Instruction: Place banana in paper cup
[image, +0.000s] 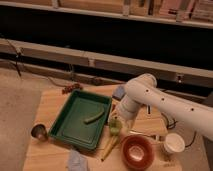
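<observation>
The banana (110, 146) is slender and pale yellow. It lies on the wooden table between the green tray and the red bowl, pointing from the small light-green cup towards the front edge. The white paper cup (174, 143) stands upright at the right, beyond the red bowl. My gripper (120, 119) hangs at the end of the white arm, just above the light-green cup and the banana's far end. It is well left of the paper cup.
A green tray (65, 131) holds a short green curved piece (94, 117). A light-green cup (115, 127), a red bowl (136, 152), a metal cup (39, 132), a grey-blue cloth (76, 161) and a blue object (119, 92) are on the table (50, 105). Cables lie at the right.
</observation>
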